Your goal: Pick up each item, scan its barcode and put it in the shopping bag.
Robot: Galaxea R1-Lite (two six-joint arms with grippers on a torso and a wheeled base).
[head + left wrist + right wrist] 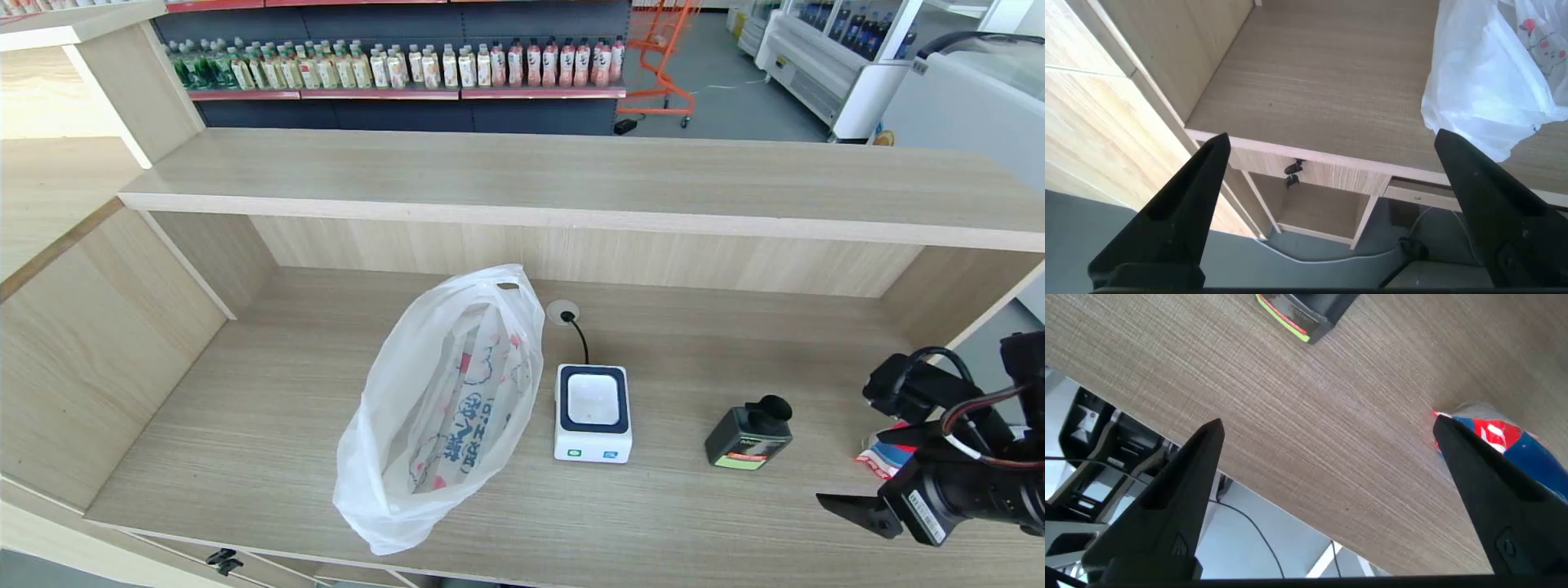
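Observation:
A white plastic shopping bag (441,408) lies open on the wooden counter (245,441) with print on its own plastic; its near end shows in the left wrist view as the bag (1494,73). The white barcode scanner (593,412) sits just right of it. Further right lies a dark bottle (749,433) (1305,310). A red and blue packet (880,459) (1503,441) lies at the counter's right end, partly hidden by my right arm. My right gripper (875,482) (1331,490) hovers open over the counter beside that packet. My left gripper (1331,212) hangs open off the counter's front edge, holding nothing.
A raised wooden shelf (571,175) runs along the back and side walls (106,343) close in the counter. The scanner's cable runs to a hole (563,311) behind it. A drawer with a black handle (1293,170) sits under the front edge.

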